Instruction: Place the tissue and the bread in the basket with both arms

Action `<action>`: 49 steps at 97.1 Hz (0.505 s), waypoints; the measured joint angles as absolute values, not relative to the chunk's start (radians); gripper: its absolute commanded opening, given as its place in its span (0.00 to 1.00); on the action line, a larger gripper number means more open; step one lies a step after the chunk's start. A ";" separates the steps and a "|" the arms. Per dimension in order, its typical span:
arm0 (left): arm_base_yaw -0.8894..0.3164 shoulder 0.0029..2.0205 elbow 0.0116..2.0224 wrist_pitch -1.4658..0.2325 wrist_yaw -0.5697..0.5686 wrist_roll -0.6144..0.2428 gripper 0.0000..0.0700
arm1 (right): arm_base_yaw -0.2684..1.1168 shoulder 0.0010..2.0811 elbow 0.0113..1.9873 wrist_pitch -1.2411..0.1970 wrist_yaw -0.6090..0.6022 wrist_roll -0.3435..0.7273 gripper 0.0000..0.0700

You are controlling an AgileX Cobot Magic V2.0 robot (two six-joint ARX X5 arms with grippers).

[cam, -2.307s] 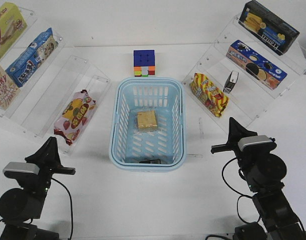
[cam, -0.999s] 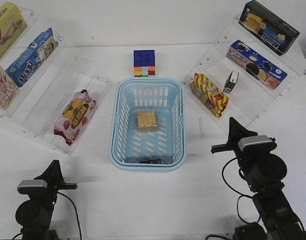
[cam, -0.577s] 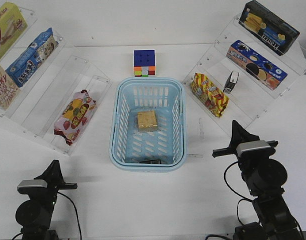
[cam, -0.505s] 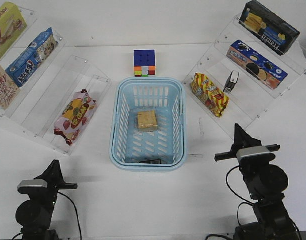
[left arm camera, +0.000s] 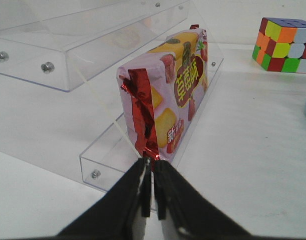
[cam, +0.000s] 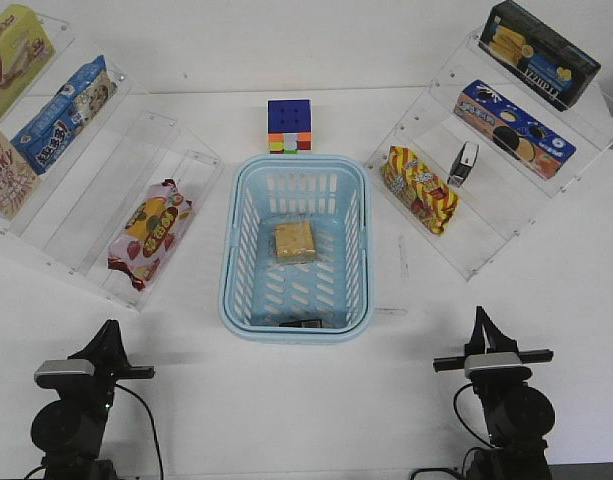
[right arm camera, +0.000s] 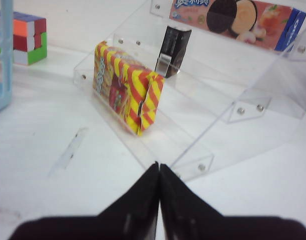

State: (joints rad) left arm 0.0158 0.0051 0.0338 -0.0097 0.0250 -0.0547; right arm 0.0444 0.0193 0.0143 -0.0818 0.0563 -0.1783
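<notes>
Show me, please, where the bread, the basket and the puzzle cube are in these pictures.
bread (cam: pixel 295 241), front view, middle of its tan top.
basket (cam: pixel 227 262), front view, its left rim.
puzzle cube (cam: pixel 288 115), front view, its blue top face.

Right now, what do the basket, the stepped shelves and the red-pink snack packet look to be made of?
The basket looks like moulded light-blue plastic, semi-matte, with slotted walls and floor. The shelves appear to be clear acrylic or a similar rigid plastic: see-through, glossy, fixed with metal screws. The snack packet seems to be glossy printed film with a shiny red foil-like crimped end. Exact plastics cannot be told.
</notes>
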 measured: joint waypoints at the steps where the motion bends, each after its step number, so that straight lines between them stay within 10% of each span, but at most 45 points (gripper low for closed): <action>1: 0.016 0.005 0.034 -0.010 0.025 -0.055 0.00 | 0.044 0.013 0.014 -0.094 0.056 -0.178 0.00; 49: 0.016 0.006 0.034 -0.010 0.025 -0.055 0.00 | 0.045 0.001 0.014 -0.116 0.054 -0.135 0.00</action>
